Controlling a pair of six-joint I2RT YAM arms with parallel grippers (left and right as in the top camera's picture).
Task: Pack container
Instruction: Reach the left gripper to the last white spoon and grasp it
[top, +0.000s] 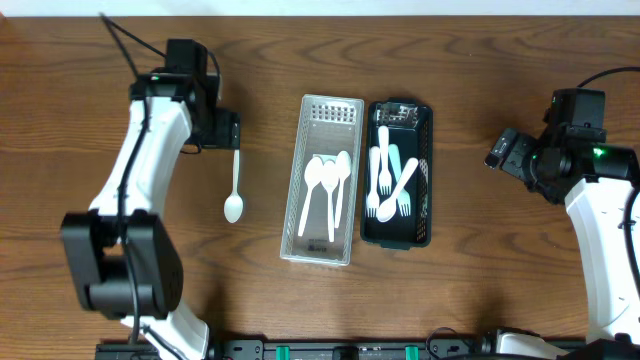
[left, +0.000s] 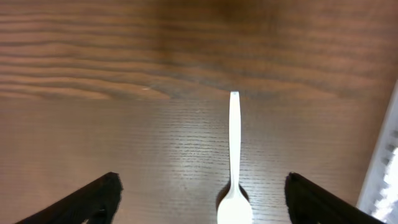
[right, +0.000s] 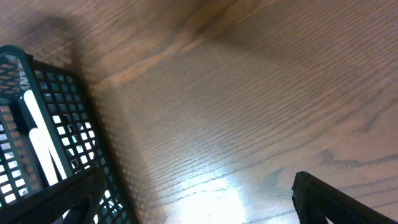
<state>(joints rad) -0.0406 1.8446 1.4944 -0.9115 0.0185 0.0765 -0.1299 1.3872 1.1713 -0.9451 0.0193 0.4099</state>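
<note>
A white plastic spoon (top: 235, 189) lies on the wooden table left of the containers. My left gripper (top: 226, 130) is open just beyond its handle end; in the left wrist view the spoon (left: 234, 162) lies between my open fingers (left: 202, 202). A white mesh container (top: 322, 245) holds three white spoons (top: 327, 185). Beside it a dark green mesh container (top: 425, 180) holds several white forks (top: 385, 180). My right gripper (top: 497, 152) is open and empty, right of the green container (right: 37, 124).
The two containers stand side by side at the table's middle. Bare wood lies on both sides. The arm bases (top: 130, 290) stand at the front left and front right.
</note>
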